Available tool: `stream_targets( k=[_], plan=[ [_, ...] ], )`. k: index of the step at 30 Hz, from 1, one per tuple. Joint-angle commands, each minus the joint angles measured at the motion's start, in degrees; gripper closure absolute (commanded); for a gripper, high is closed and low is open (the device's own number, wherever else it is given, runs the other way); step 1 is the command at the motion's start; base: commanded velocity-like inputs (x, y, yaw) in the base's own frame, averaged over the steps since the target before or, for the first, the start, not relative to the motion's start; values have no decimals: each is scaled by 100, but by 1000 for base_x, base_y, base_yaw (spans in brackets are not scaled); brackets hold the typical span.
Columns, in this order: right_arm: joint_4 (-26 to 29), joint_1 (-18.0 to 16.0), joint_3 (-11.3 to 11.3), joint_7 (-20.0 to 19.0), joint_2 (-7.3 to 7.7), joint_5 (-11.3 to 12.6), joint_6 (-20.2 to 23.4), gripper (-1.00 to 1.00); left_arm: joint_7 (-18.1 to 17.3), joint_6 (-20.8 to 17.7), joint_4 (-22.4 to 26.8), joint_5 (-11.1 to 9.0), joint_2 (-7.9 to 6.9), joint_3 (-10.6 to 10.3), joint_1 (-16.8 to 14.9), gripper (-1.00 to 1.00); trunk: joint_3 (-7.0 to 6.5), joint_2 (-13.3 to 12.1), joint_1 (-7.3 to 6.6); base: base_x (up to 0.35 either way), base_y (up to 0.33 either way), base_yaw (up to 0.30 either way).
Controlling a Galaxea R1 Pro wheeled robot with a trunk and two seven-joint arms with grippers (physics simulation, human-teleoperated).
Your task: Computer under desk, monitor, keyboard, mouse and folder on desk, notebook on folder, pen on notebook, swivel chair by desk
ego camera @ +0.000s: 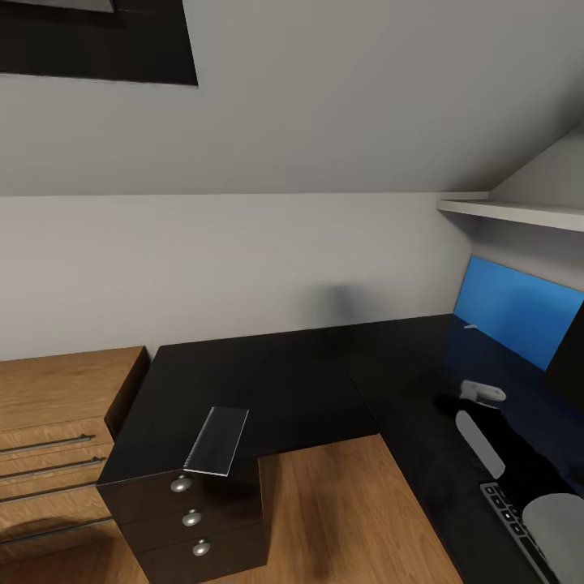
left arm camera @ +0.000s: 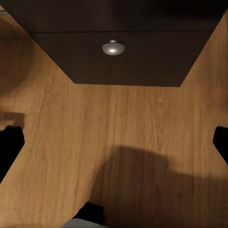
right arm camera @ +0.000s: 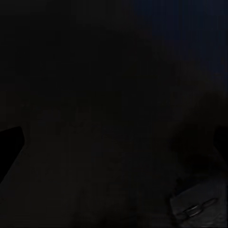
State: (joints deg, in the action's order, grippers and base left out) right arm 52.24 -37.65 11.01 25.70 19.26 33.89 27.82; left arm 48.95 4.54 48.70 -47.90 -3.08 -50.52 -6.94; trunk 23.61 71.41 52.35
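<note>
At about 8 o'clock in the head view we see the light wood dresser (ego camera: pixel 57 405). Just right of it stands the black drawer unit (ego camera: pixel 195 519) of the desk (ego camera: pixel 276 381). The grey notebook (ego camera: pixel 217 442) lies flat on the top above those drawers, at 7 o'clock, with its near edge right at the desk's front lip.

The left gripper (left arm camera: pixel 114 147) hangs low over the wooden floor (left arm camera: pixel 118 123) and faces a round silver knob (left arm camera: pixel 113 47). Its fingers (left arm camera: pixel 9 147) are spread wide with nothing between them.

At 3 o'clock a bright blue panel stands upright at the back of the desk's right wing. We cannot tell what holds it there. The keyboard (ego camera: pixel 511 519) lies at 4 to 5 o'clock.

The right gripper (right arm camera: pixel 114 147) looks onto dark desktop. Its fingers (right arm camera: pixel 9 147) appear spread and empty, though the picture is very dim.

The risks, as we judge them:
- The notebook sits so near the lip that a pinch from the front could push it along the glossy top or tip it off.
- The left arm, coming up from below, could strike the drawers or the desk's edge.
</note>
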Motion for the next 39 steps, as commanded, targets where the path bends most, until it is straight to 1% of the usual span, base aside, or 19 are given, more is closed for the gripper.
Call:
stream_targets(
  k=[1,2,3,4,5,6,8,9,16,23,30,32,39],
  plan=[
    [356,156,29,196,-6,63,88,-100,29,47,0,-57,-4,-33,-9,-100,7,4,1,0,0,0],
    [1287,576,27,542,-64,125,242,-100,29,47,-13,-55,3,-31,-9,-100,7,4,1,0,0,0],
    [2088,925,26,829,-138,232,351,-100,29,47,-20,-54,6,-29,-9,-100,7,4,1,0,0,0],
    [2494,1103,28,988,-190,318,433,-100,30,47,-23,-52,7,-29,-9,-100,7,4,1,0,0,0],
    [3005,1327,36,1222,-362,494,691,-100,34,48,-26,-49,9,-28,-9,-100,7,4,1,0,0,0],
    [3056,1349,35,1246,-402,512,733,-100,34,48,-26,-48,9,-28,-9,-100,7,4,1,0,0,0],
    [3173,1400,30,1309,-529,545,837,-100,35,52,-27,-46,9,-24,-9,-100,7,4,1,0,0,0],
    [3239,1434,31,1364,-636,550,882,-100,36,56,-27,-41,0,-20,-9,-100,7,4,1,0,0,212],
    [3188,1436,47,1368,-651,548,866,-100,34,56,-27,-35,-8,-19,-9,-100,7,4,1,-21,15,267],
    [3165,1436,145,1368,-651,546,865,-100,35,56,-27,-35,-8,-16,-9,-100,14,4,1,-181,161,252],
    [3167,1436,197,1364,-643,546,865,-100,32,56,-27,-35,-8,-13,-9,-100,16,4,1,-249,221,41],
    [3162,1436,263,1361,-648,539,865,-100,32,56,-27,-41,-8,-11,-9,-100,16,4,1,-252,192,3],
    [3152,1436,345,1359,-644,532,864,-100,34,56,-27,-48,-1,-14,-9,-100,16,4,1,-118,62,1]
  ],
)
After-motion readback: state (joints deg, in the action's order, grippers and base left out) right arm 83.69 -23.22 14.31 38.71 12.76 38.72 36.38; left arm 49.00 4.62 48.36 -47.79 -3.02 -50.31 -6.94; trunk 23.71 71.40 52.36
